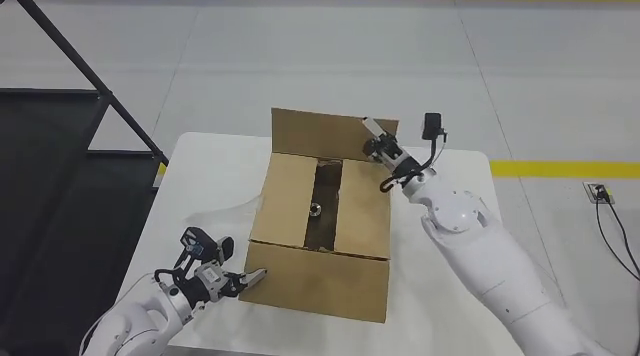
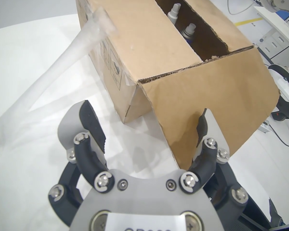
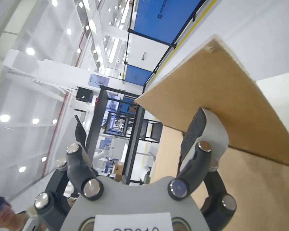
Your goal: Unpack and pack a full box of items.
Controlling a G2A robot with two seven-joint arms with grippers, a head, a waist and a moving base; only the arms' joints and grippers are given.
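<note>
Since the white tabletop [image 1: 200, 186] carries little else, the brown cardboard box [image 1: 300, 206] dominates it, standing mid-table and reaching toward the far edge. It is corrugated board, matte and stiff, with ragged torn edges where the two long top flaps leave a dark slot between them. The near flap [image 2: 207, 92] is folded outward and down toward the tabletop's near edge. The far flap [image 3: 207, 92] stands up toward the far edge.

Each flap should be light and springy, hinging on its crease, so a pinch on the free edge near a corner looks best. Loaded with bottles, the box probably stays put under such a pull.

The left gripper [image 2: 145, 108], near the tabletop's near-left corner, has its jaws spread wide with the near flap's lower corner between them, one pad against the card. The right gripper [image 3: 138, 114], by the far edge, is also wide open, one ribbed pad touching the far flap's face and the other in free air.

A limp strip of clear tape [image 2: 62, 61] trails from the box's side down to the tabletop.

Inside the slot stand two spray bottles [image 2: 174, 11], white-capped, likely smooth and rigid; the body below the cap seems the safer hold.
</note>
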